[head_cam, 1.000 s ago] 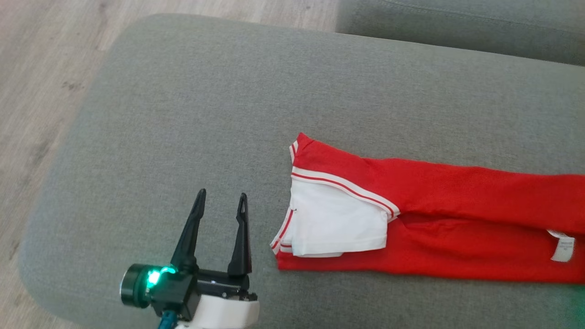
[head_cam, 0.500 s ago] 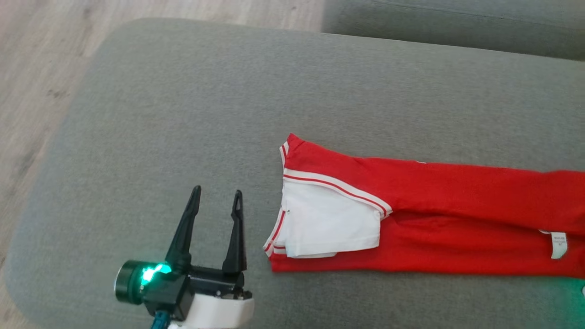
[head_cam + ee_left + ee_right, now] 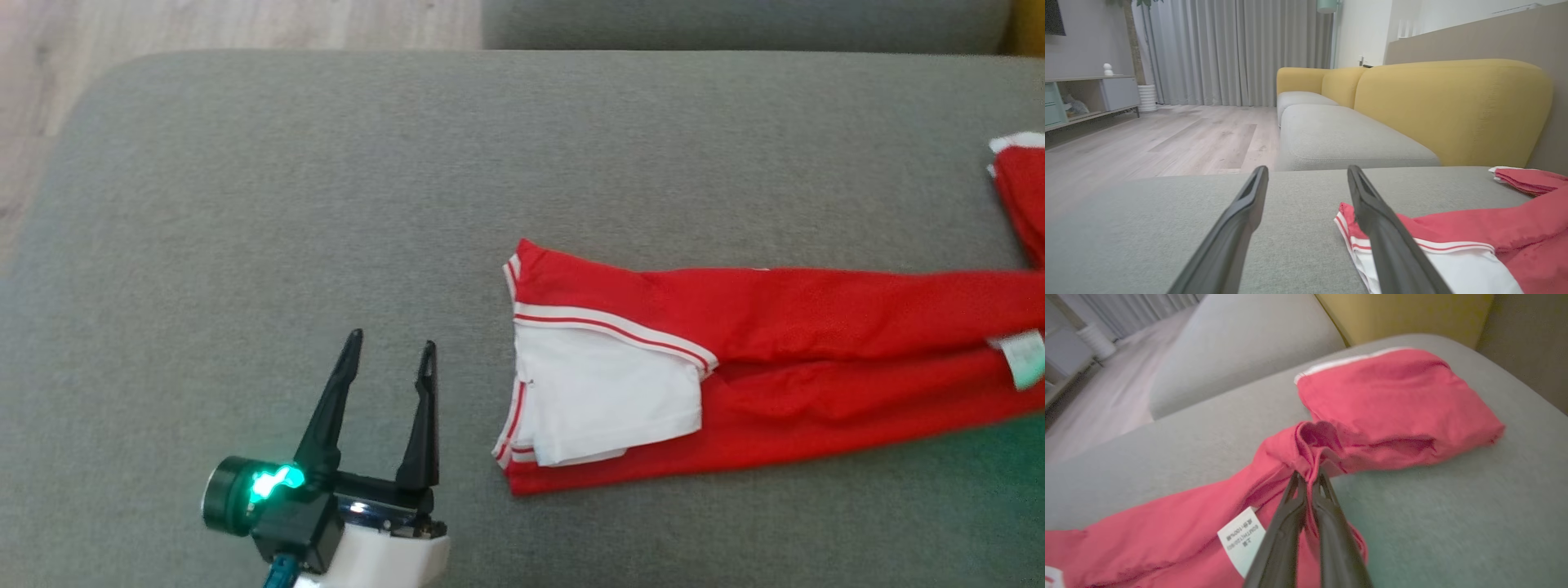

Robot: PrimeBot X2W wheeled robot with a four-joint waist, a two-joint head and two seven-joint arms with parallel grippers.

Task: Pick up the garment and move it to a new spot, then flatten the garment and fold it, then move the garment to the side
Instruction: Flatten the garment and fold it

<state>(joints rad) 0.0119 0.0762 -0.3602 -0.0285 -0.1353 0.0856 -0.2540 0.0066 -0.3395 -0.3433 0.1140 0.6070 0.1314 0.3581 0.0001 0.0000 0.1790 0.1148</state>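
Note:
The garment [image 3: 816, 327] is a red shirt with white, red-striped sleeves, lying stretched across the grey sofa cushion [image 3: 326, 204] toward the right. My left gripper [image 3: 390, 349] hovers open just left of its white sleeve [image 3: 608, 396], fingers apart with nothing between them; in the left wrist view that gripper [image 3: 1306, 173] has the garment [image 3: 1474, 228] to its right. In the right wrist view my right gripper [image 3: 1308, 477] is shut on a pinched ridge of the red garment [image 3: 1392, 412], lifting it slightly; a white care label [image 3: 1243, 539] lies beside the fingers.
The cushion's rounded left edge drops to pale wood floor [image 3: 245, 20]. A second grey cushion [image 3: 1339, 139] and yellow backrests [image 3: 1453, 110] lie beyond. A low cabinet [image 3: 1086, 98] and curtains stand across the room.
The head camera has turned right, shifting the whole picture. The right gripper has closed on the red fabric, whose right part has bunched and folded upward. The left gripper stayed open and moved a little.

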